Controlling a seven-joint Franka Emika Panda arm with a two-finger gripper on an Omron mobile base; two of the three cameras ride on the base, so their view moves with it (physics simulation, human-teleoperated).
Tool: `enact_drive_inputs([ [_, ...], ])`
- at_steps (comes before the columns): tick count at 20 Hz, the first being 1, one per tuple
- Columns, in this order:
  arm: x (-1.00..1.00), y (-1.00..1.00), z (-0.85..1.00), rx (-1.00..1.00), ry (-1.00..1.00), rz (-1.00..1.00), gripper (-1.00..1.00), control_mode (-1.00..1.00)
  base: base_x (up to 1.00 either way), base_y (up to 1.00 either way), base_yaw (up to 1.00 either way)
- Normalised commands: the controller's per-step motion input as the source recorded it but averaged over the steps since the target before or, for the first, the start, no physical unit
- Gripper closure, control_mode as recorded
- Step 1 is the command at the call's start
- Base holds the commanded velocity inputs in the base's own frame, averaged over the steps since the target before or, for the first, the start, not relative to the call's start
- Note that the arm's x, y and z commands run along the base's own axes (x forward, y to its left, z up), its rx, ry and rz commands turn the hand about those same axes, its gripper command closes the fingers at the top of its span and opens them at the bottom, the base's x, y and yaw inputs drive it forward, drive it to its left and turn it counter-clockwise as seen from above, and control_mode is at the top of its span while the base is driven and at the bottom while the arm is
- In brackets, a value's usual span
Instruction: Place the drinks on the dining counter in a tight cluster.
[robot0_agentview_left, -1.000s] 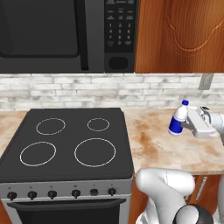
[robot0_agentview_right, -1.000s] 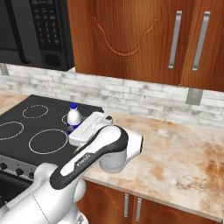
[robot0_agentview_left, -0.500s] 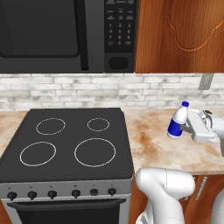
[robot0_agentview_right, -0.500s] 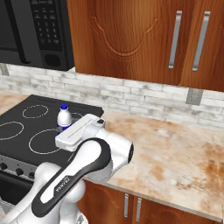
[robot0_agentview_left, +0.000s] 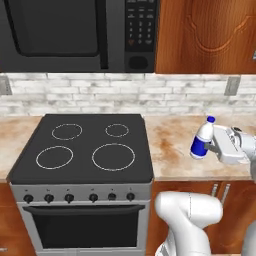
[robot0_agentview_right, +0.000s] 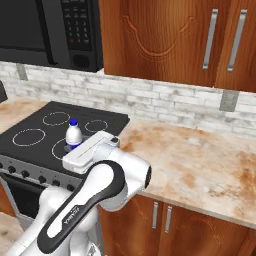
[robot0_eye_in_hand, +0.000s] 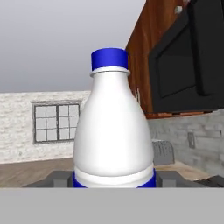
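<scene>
Left base view: the gripper (robot0_agentview_left: 214, 146) holds a white bottle (robot0_agentview_left: 202, 140) with a blue label and blue cap, tilted slightly, in the air above the marbled worktop (robot0_agentview_left: 172, 150) just right of the stove (robot0_agentview_left: 82, 147). Right base view: the same bottle (robot0_agentview_right: 73, 136) stands in front of the hand, seen against the stove (robot0_agentview_right: 45, 131), with the arm's elbow bulking in the foreground; whether the base clears the cooktop is hard to judge from this angle. Hand view: the bottle (robot0_eye_in_hand: 113, 135) stands upright and centred, its lower body pinched between the two finger tips (robot0_eye_in_hand: 59, 178), so the jaws are part-closed on it. The step in hand appears to be the carry toward the dining counter. To do it well, the grip should stay firm, the bottle near upright, and the swing smooth and high enough to clear the stove and worktop edge.
</scene>
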Motion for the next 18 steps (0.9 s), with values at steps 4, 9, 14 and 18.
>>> enact_drive_inputs([
  [4,0.0,0.0,0.0,0.0,0.0,0.0,1.0,1.0,-0.75,0.52,0.28],
  [9,0.0,0.0,0.0,0.0,0.0,0.0,1.0,1.0,-0.53,0.86,0.65],
  [14,0.0,0.0,0.0,0.0,0.0,0.0,1.0,1.0,-0.33,0.83,0.79],
  [18,0.0,0.0,0.0,0.0,0.0,0.0,1.0,1.0,-0.45,0.92,0.76],
])
